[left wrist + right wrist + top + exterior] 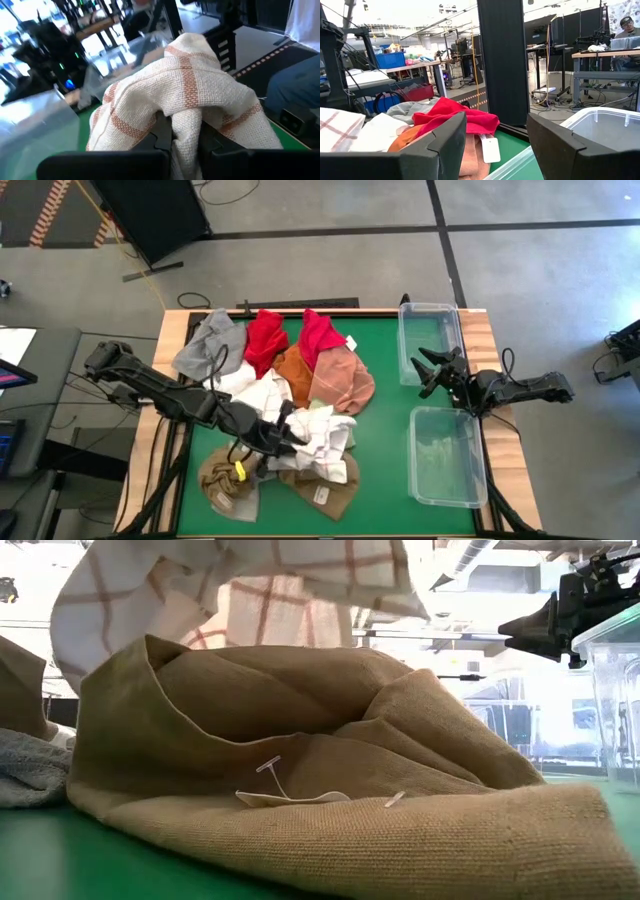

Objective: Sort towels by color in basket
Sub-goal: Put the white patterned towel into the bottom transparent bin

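My left claw (292, 437) is pinching the white-checked towel (185, 95) above the tan-brown towel (330, 810). My right claw (430, 370) waits spread wide between the two clear bins (430, 335).

Both arms are dark, near-black, built of slim jointed links with chunkier housings at the joints, seen from above. The left arm (150, 385) shows a blocky shoulder housing at the counter's edge, with thin black cables looping beside it. A small yellow mark sits close under its left end effector (285, 438). The right arm (520, 388) is just as black, a cable arcing over its wrist, and its right end effector (432, 368) ends in two pointed prongs. Up close in the right wrist view, the fingers (442, 147) are broad, matte, angular slabs with chamfered edges, dark charcoal throughout.
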